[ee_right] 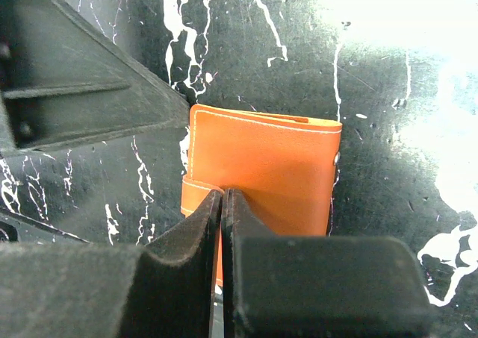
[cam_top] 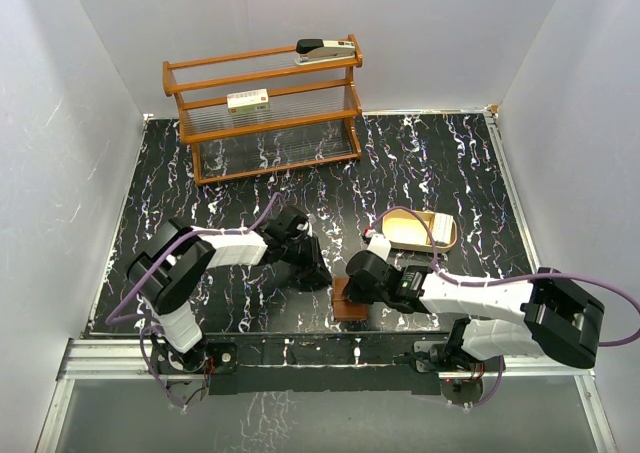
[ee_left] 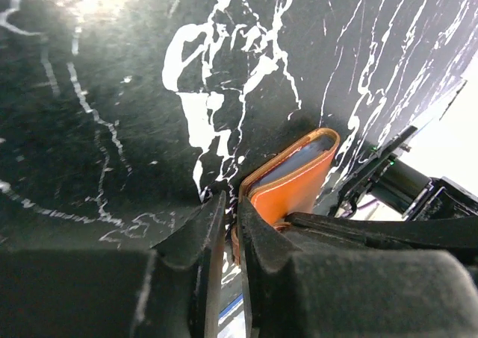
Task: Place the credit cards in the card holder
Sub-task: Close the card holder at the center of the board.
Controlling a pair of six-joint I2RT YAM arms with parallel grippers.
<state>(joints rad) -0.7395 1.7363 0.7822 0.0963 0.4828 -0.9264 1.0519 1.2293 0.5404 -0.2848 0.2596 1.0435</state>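
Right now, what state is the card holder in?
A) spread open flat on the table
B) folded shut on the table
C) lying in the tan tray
B: the brown leather card holder lies folded on the tabletop, its outer cover facing up.

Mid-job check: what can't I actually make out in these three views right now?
1. How many credit cards sit in the card holder: the left wrist view shows one pale edge, and leather hides the rest.
2. Whether the left gripper pinches leather: in the left wrist view, its own fingers cover the contact.
3. What the tray holds: in the top view it is too small, and a cable crosses it.
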